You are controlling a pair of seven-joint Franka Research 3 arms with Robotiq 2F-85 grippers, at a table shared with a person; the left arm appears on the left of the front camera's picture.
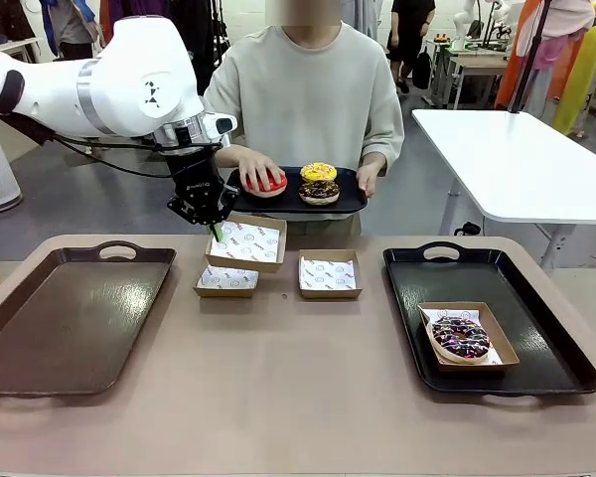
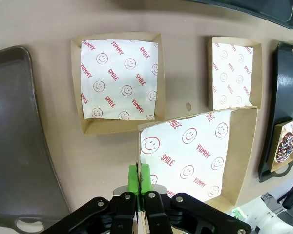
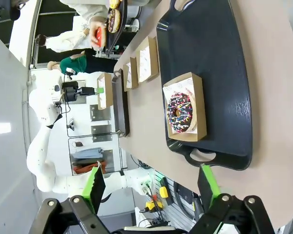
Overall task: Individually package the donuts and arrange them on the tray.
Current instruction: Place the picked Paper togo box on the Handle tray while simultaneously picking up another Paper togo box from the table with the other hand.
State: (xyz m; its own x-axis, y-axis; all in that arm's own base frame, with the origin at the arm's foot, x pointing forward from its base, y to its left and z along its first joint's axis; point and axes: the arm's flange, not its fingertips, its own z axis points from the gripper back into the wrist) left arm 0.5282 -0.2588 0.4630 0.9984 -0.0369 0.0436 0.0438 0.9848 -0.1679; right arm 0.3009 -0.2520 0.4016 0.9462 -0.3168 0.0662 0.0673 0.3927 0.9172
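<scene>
A brown cardboard box lined with smiley-printed white paper point(image 1: 227, 281) and a second such box point(image 1: 330, 274) sit side by side on the tan table point(image 1: 278, 397); a third lined box point(image 1: 246, 243) is raised near them.

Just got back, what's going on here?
The left claw is shut on the edge of a paper-lined box, held up near the person, whose hand is on the red donut on a small tray. The sprinkled donut sits boxed on the right tray. Two empty boxes wait on the table; the right claw is open.
</scene>
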